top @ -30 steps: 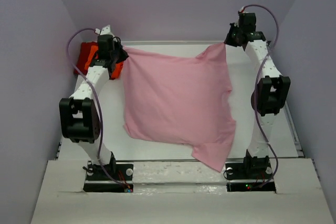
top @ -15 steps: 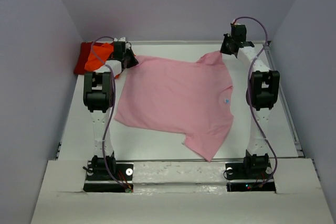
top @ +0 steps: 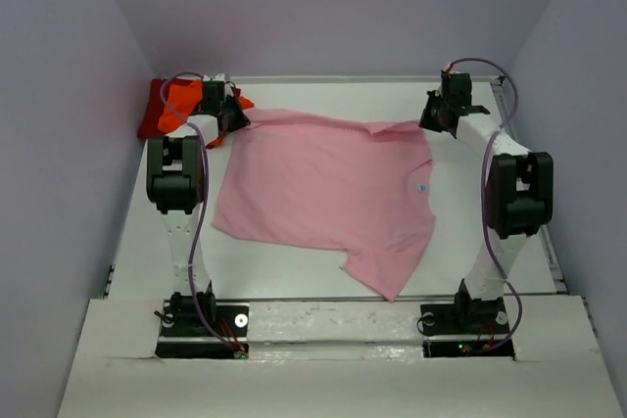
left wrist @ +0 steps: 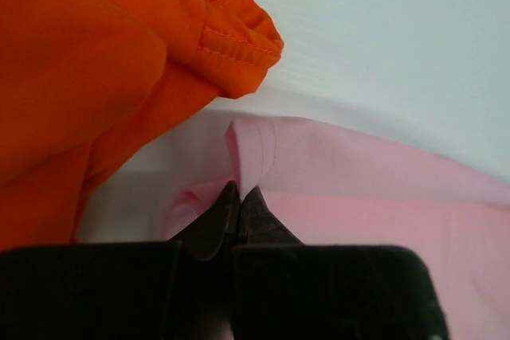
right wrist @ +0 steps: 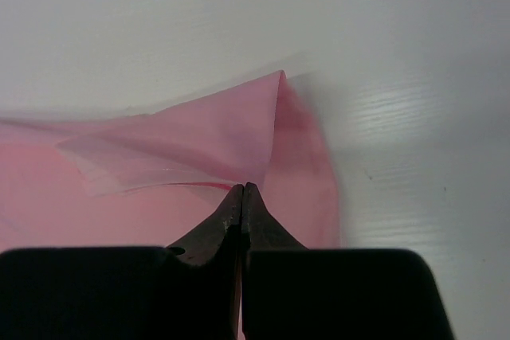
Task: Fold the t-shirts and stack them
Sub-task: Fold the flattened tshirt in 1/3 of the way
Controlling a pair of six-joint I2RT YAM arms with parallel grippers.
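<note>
The light pink t-shirt (top: 323, 193) lies spread flat on the white table, its pale neck label (top: 422, 188) on the right side. My left gripper (top: 238, 116) is shut on the shirt's far left corner; in the left wrist view the closed tips (left wrist: 241, 190) pinch a hemmed fold of pink cloth (left wrist: 358, 181). My right gripper (top: 432, 120) is shut on the far right corner; the right wrist view shows its tips (right wrist: 242, 187) closed on folded pink cloth (right wrist: 183, 141). The bright orange t-shirt (top: 181, 103) lies bunched at the far left, also in the left wrist view (left wrist: 96, 61). The dark red t-shirt (top: 150, 116) lies beside it.
The orange shirt's hem (left wrist: 239, 41) lies close to the pink corner by my left gripper. Grey walls enclose the table on the left, back and right. A raised white ledge (top: 333, 315) runs along the near edge between the arm bases.
Both grippers have gone down and toward the near edge, and the pink shirt, hanging and draped a second ago, now lies flat on the table. Both grips are unchanged.
</note>
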